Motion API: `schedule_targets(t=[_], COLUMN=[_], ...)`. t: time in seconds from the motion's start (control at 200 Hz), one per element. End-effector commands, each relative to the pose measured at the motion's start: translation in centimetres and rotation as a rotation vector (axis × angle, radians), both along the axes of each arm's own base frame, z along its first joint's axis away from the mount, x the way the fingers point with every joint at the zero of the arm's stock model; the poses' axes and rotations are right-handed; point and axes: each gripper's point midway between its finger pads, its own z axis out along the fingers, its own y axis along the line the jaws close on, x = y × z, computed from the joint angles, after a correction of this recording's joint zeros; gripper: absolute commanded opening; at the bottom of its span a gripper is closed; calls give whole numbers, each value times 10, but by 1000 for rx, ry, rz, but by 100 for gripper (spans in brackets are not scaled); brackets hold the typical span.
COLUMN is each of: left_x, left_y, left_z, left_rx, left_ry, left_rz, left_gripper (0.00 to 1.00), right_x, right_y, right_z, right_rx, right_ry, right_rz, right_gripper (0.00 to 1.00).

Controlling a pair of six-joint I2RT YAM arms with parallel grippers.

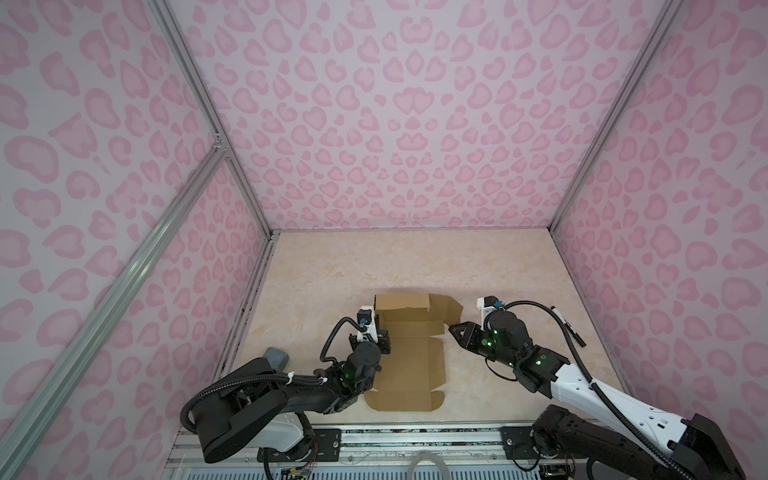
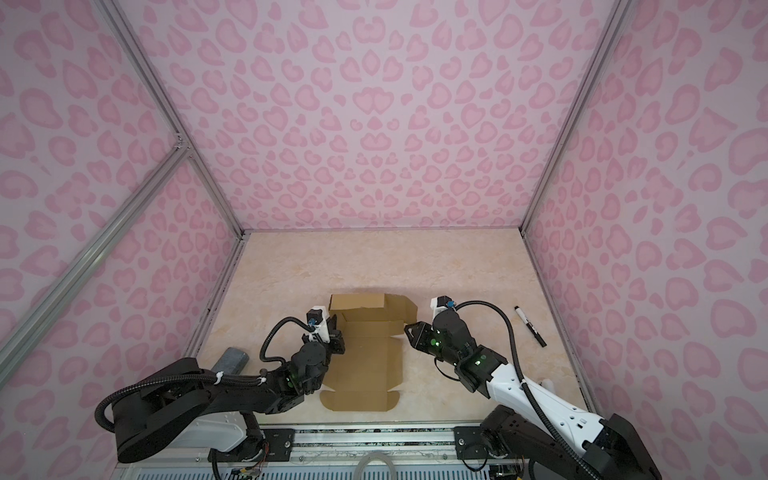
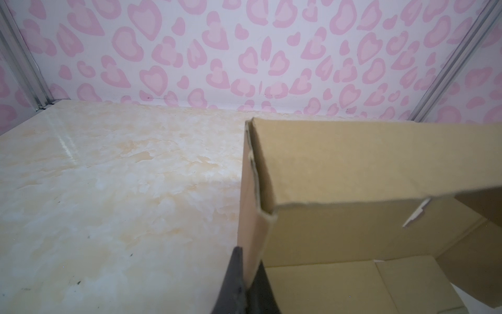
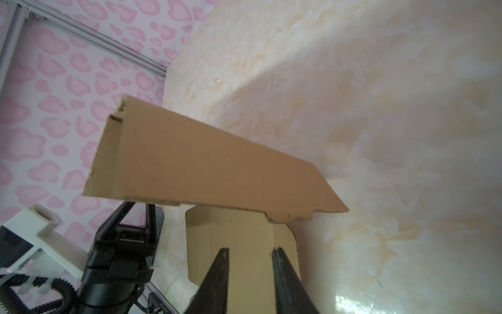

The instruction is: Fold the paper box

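Paper box (image 1: 409, 361) lies on the desk (image 1: 332, 270) between the two arms, only partly formed. Its long axis runs from the near edge toward the back wall, the near panels are flat, and the far end is raised into a leaning wall. The left fingers (image 3: 235, 285) are pinched tight on the upright left side wall, gripping thin cardboard just short of that far corner. The right fingers (image 4: 217, 280) stand partly apart and hold nothing. Their tips sit at the box's right edge, pointing inward at it, and the right wrist view shows flat cardboard under the gap. The right flap (image 1: 451, 309) splays outward just beyond those tips, so the right arm is the nearer one to it. Raising that flap looks like the next job (the left grip should keep the sheet from sliding meanwhile). The marker pen (image 2: 530, 326) lies well clear to the right.
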Motion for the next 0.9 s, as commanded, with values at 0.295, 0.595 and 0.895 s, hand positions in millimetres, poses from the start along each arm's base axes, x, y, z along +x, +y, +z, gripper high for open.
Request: schedule_targets(t=[0.295, 0.595, 0.895], left_x=[-5, -9, -6], left_y=[-7, -14, -14], left_z=[7, 2, 5], left_rx=[-80, -55, -14], left_ry=[-5, 4, -4], left_rz=[-38, -55, -41], left_gripper=[3, 4, 4], right_x=[1, 13, 16], right_y=[28, 23, 3], right_z=[-48, -55, -54], right_rx=[-75, -150, -255], right_ry=[52, -21, -69], right_rz=[121, 82, 43], right_gripper=[37, 43, 43])
